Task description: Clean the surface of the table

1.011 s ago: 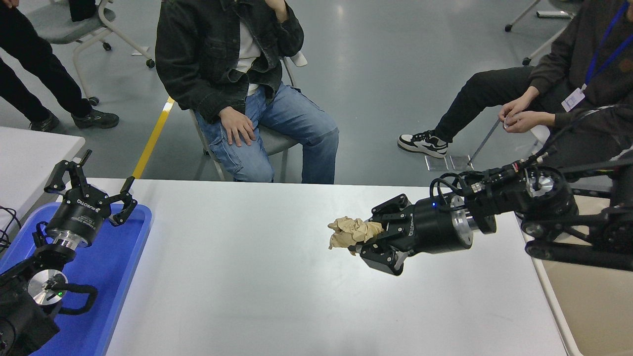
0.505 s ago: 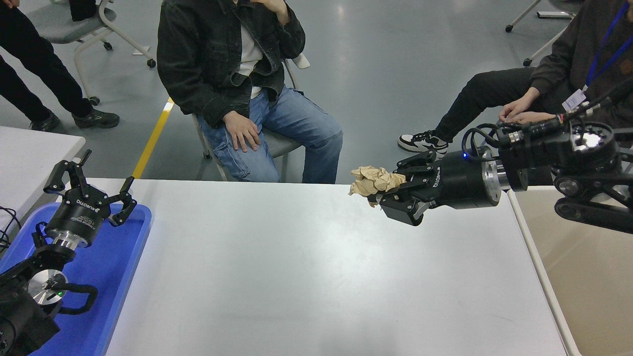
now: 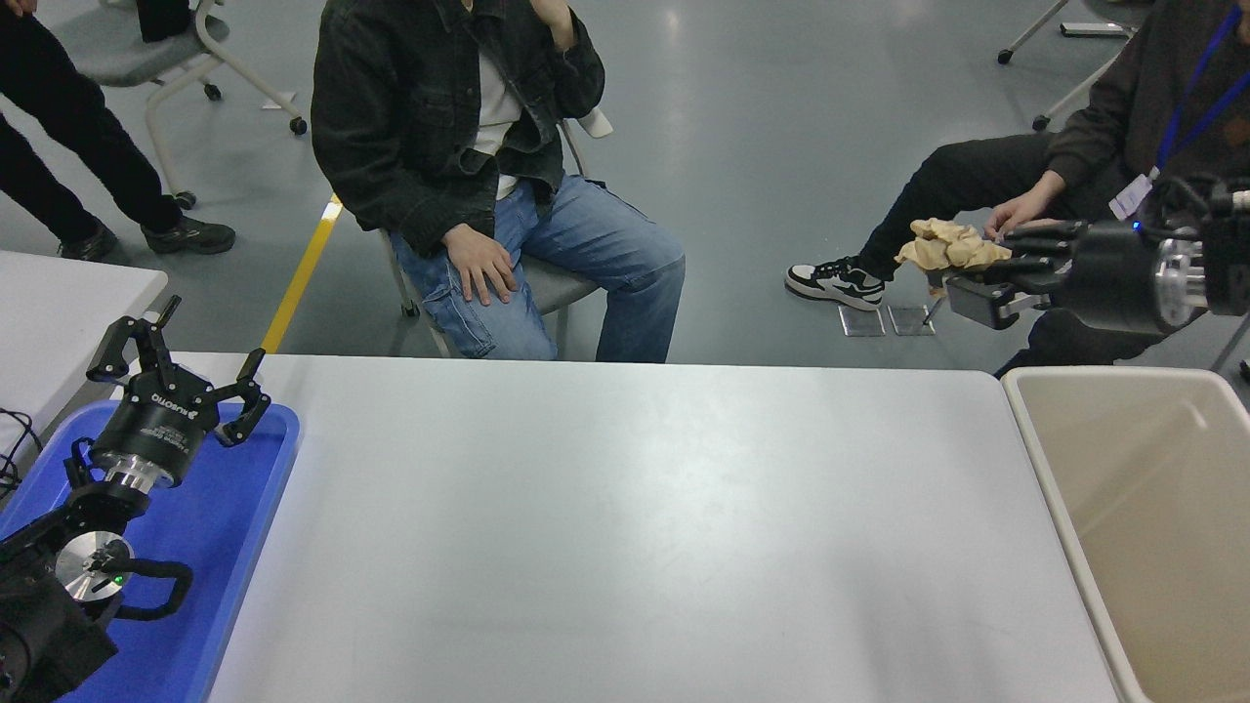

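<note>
The table surface [image 3: 625, 527] is a wide matte white-grey top with nothing lying on it. My right gripper [image 3: 967, 268] is shut on a crumpled ball of brown paper [image 3: 945, 244] and holds it high, past the table's far right corner and beyond the far rim of the beige bin. My left gripper [image 3: 181, 376] is open and empty, parked at the lower left above the blue tray.
A beige bin [image 3: 1152, 508] stands against the table's right edge. A blue tray [image 3: 229, 527] lies at the left. A smaller white table [image 3: 59, 303] is further left. Two people sit at the far side and a third stands at the top left.
My right gripper has carried the paper ball up and to the right, from over the middle of the table to beyond its far right corner. The left arm has not moved.
</note>
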`<act>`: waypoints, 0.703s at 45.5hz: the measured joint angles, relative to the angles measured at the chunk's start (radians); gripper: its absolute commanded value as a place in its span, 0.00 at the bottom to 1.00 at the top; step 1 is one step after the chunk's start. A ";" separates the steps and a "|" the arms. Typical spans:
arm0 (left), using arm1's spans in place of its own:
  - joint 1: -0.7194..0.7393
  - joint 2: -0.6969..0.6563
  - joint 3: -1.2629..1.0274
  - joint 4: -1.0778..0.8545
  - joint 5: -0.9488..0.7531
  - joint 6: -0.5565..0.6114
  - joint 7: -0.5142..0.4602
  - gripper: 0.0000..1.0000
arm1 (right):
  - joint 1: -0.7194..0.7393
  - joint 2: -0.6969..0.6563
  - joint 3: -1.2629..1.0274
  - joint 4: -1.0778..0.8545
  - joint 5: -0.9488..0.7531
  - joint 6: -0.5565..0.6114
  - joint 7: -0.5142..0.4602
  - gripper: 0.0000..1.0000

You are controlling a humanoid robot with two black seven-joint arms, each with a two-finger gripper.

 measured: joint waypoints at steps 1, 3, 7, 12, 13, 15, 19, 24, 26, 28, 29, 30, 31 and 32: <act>0.000 0.000 0.000 0.000 0.000 0.000 0.000 1.00 | -0.010 -0.005 0.000 -0.020 0.003 -0.001 0.004 0.00; 0.000 0.000 0.000 0.000 0.000 0.000 0.000 1.00 | -0.027 -0.012 0.001 -0.052 0.010 -0.002 0.008 0.00; 0.000 0.000 0.000 0.000 0.000 0.000 0.000 1.00 | -0.071 -0.024 0.001 -0.132 0.040 -0.003 0.018 0.00; 0.000 0.000 0.000 0.000 0.000 0.000 0.000 1.00 | -0.126 -0.029 0.002 -0.225 0.081 -0.009 0.027 0.00; 0.000 0.000 0.000 0.000 0.000 0.000 0.000 1.00 | -0.143 -0.029 0.002 -0.252 0.092 -0.012 0.030 0.00; 0.000 0.000 0.000 0.000 0.000 0.000 0.000 1.00 | -0.170 -0.029 0.002 -0.294 0.109 -0.018 0.034 0.00; 0.000 0.000 0.000 0.000 0.000 0.000 0.000 1.00 | -0.221 -0.023 0.004 -0.365 0.148 -0.029 0.041 0.00; 0.000 0.000 0.000 0.000 0.000 0.000 0.000 1.00 | -0.292 -0.016 0.003 -0.458 0.208 -0.038 0.052 0.00; 0.000 0.000 0.000 0.000 0.000 0.000 0.000 1.00 | -0.319 -0.009 0.003 -0.497 0.231 -0.040 0.057 0.00; 0.000 0.000 0.000 0.000 0.000 0.000 0.000 1.00 | -0.340 -0.001 0.003 -0.532 0.246 -0.042 0.060 0.00; 0.000 0.000 0.000 0.000 0.000 0.000 0.000 1.00 | -0.354 0.006 0.003 -0.558 0.257 -0.043 0.062 0.00; 0.000 0.000 0.000 0.000 0.000 0.000 0.000 1.00 | -0.374 0.019 0.003 -0.597 0.271 -0.045 0.065 0.00; 0.000 0.000 0.000 0.000 0.000 0.000 0.000 1.00 | -0.381 0.024 0.003 -0.612 0.276 -0.045 0.067 0.00; 0.000 0.000 0.000 0.000 0.000 0.000 0.000 1.00 | -0.388 0.029 0.003 -0.626 0.282 -0.046 0.068 0.00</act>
